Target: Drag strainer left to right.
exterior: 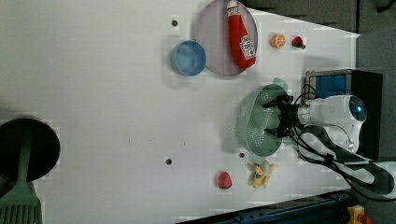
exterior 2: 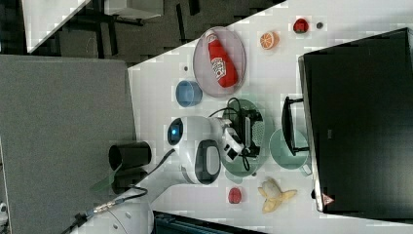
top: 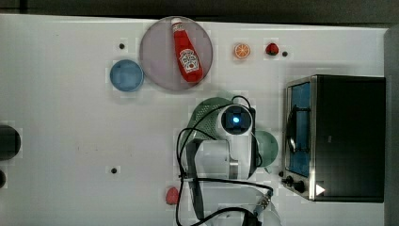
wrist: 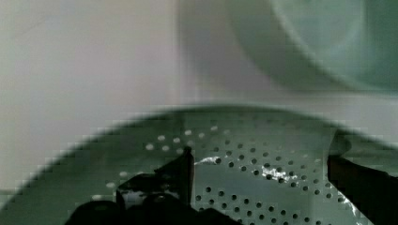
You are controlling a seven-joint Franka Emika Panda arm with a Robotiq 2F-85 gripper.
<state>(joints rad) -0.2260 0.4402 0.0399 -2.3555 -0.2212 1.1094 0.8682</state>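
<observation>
Directly beneath the claw [exterior: 274,119]: strainer [exterior: 254,126] on the bench [exterior: 116,116], long axis across the left view's height. Claw fingers spread, down inside the perforated basin, gripping nothing. Teal bowl [exterior 2: 287,148] just beside, toaster oven [top: 346,136] beyond

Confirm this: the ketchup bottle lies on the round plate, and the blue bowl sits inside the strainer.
Wrong on the bowl. In the top view the blue bowl stands on the bare table beside the plate, apart from the strainer. The ketchup bottle does lie on the plate.
</observation>
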